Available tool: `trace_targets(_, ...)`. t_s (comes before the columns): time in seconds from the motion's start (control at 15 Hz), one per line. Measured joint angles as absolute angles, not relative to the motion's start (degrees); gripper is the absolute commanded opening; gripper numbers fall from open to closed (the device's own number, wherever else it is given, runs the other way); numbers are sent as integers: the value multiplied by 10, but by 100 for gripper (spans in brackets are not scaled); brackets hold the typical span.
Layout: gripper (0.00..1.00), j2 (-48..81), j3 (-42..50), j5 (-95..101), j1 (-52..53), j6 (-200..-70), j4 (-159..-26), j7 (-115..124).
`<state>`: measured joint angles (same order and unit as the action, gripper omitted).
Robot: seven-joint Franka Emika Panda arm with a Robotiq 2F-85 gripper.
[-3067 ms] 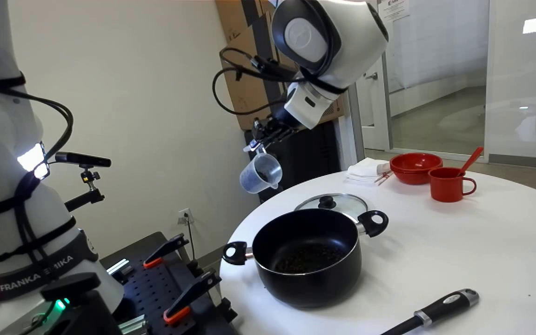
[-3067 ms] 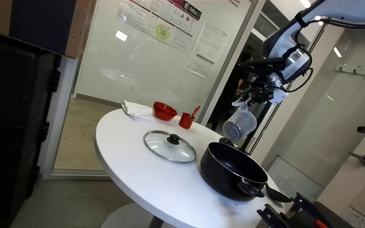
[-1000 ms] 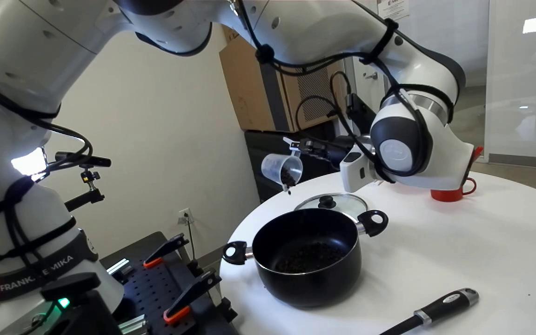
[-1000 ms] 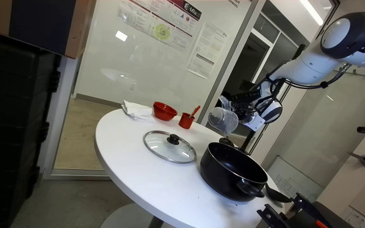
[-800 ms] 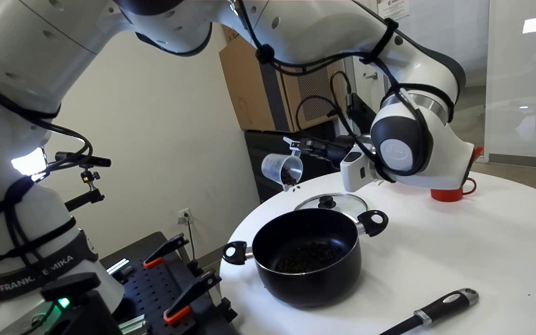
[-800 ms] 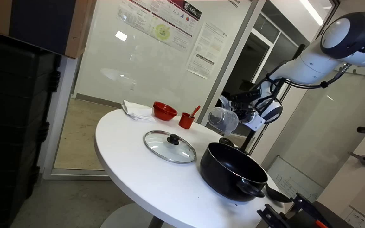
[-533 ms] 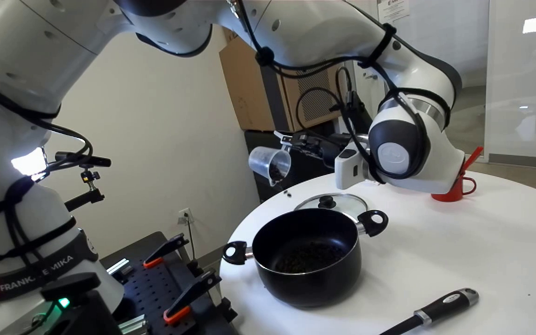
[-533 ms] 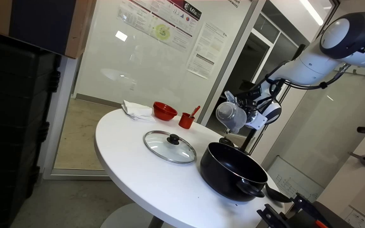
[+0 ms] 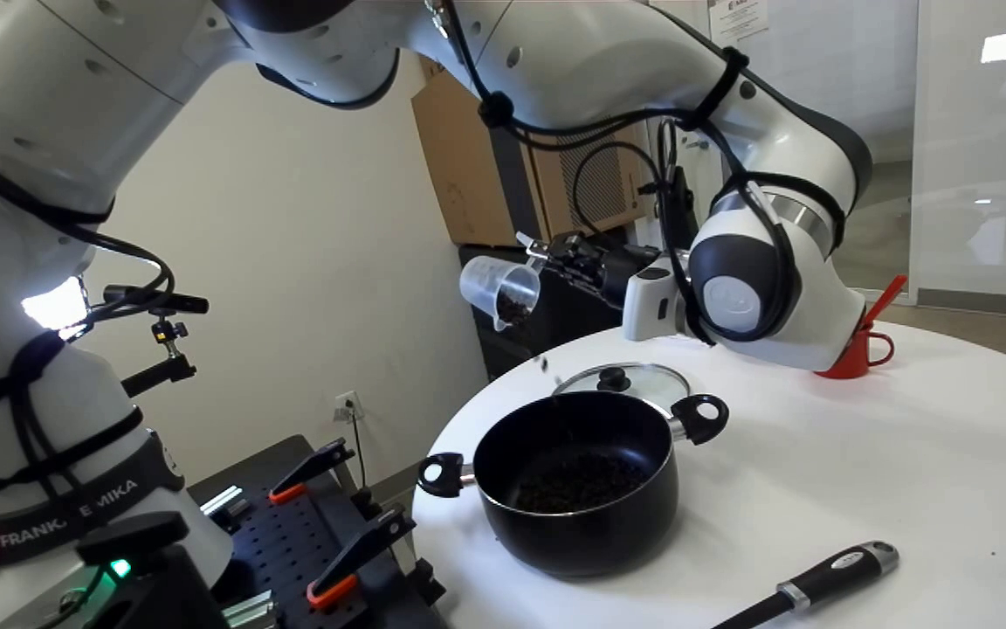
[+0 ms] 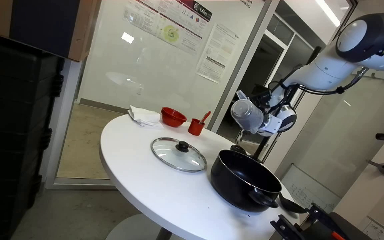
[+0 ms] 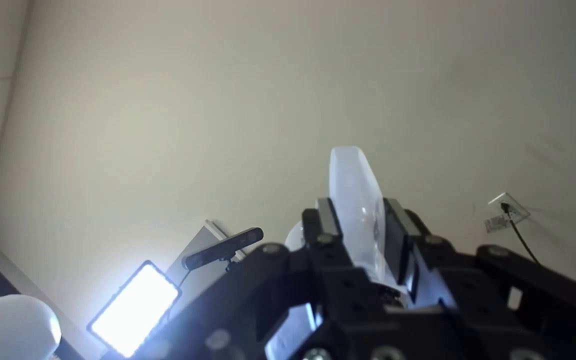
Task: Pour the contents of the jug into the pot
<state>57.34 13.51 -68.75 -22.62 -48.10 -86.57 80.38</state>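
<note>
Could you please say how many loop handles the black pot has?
2: one loop handle nearer the robot base, the other loop handle opposite, nearer the red mug.

- The jug (image 9: 489, 281): small, see-through, colourless, held by its handle in the air, higher than the pot (image 9: 586, 543) and apart from it.
- In both exterior views it leans well over; the mouth slants downward, spout on the low side, and dark bits (image 9: 513, 309) lie inside by the mouth.
- More such bits, blurred, are in mid-air between jug and pot.
- The pot: wide, low, black, shiny-rimmed, with two black loop handles; upright on the surface (image 9: 896, 463), open at the top, dark bits spread over its floor.
</note>
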Motion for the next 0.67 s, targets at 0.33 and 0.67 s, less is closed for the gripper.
trace_targets(0.33,6,573,140,-726,-236,-481,-865,866)
trace_targets(0.67,6,574,151,-738,-250,-481,-864,907)
